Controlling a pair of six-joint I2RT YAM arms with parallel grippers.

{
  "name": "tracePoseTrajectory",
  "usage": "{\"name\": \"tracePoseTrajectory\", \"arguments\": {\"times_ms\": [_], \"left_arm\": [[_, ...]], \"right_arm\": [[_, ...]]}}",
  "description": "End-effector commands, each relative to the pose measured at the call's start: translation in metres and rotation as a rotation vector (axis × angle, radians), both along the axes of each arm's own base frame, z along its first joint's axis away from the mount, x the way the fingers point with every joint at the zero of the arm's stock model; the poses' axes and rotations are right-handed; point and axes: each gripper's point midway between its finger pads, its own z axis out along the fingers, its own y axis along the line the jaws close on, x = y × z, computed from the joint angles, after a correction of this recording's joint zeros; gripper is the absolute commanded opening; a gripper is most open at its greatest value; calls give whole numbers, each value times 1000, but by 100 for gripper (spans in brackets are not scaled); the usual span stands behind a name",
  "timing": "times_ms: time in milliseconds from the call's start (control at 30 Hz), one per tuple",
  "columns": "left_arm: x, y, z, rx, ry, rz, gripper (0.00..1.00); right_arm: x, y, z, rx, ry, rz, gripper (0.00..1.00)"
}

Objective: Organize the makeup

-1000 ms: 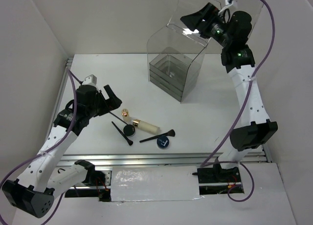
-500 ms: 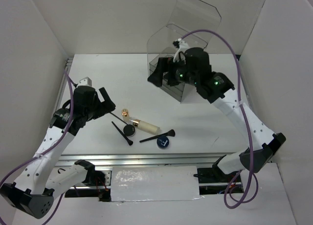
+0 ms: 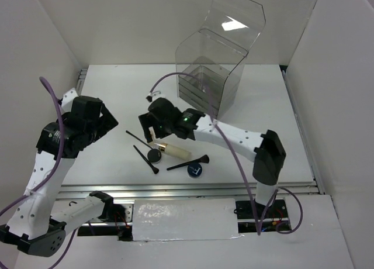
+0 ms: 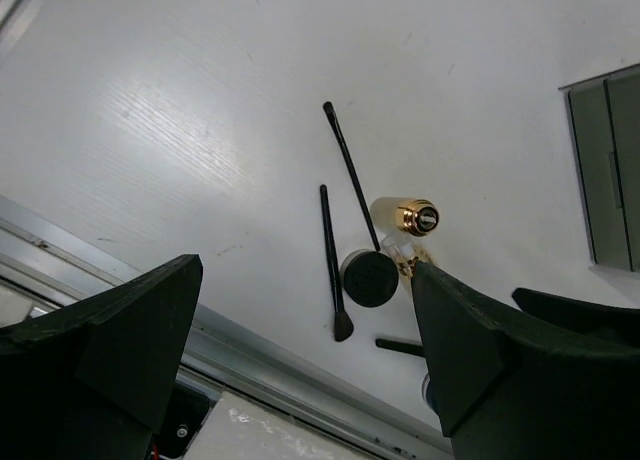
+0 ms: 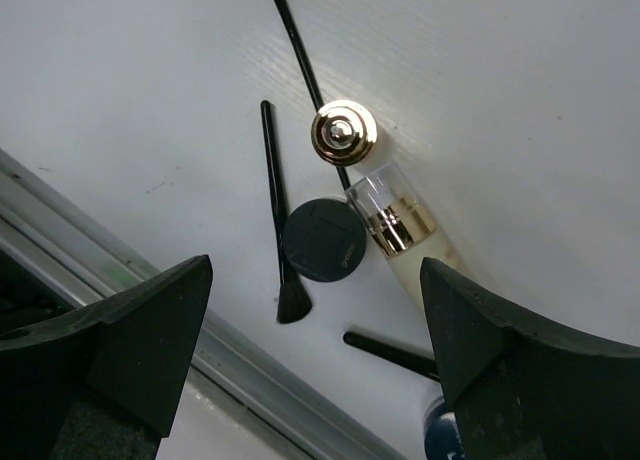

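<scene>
Right gripper point(image 5: 315, 263) has dropped, spread, over the scattered makeup point(image 3: 174, 150); left gripper point(image 4: 308, 268) spread too.

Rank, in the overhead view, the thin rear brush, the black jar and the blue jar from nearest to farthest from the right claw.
1. Thin rear brush: right beside the right claw, on its left.
2. Black jar: just in front, toward the near edge.
3. Blue jar: farthest, off to the right.

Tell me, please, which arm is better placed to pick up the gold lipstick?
Right: the right gripper hangs open over the gold lipstick, while the left gripper sits off to the side.
</scene>
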Motion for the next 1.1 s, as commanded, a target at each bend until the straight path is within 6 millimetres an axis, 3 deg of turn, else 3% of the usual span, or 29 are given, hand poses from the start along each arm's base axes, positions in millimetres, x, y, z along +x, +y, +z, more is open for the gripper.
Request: {"name": "tracePoseTrajectory", "arguments": {"times_ms": [0,67,167,367,667,833,1067], "left_arm": [[-16,24,9,76,18,77,99],[-19,22,6,74,25,60,99],[-21,16,-2,65,35,3,99],[-25,11,-9,66,53,-59,99],[-22,1,-21,64,86,-128,99],[-19,-3,-23,58,93,-150,99],[-20,-2,-20,59,82,-147,99]], "right_arm": [[5,39,14,37,-81,-14,92],[-2,49,0,-17,-71,-1,92],[6,63,-28,-77,-68,-18,91],[30,58,-55,-167,-95,-118,90],[48,45,-56,-166,-116,-182,89],[60,40,-70,-151,-57,-169,77],[47,50,-78,-112,3,-93,68]]}}
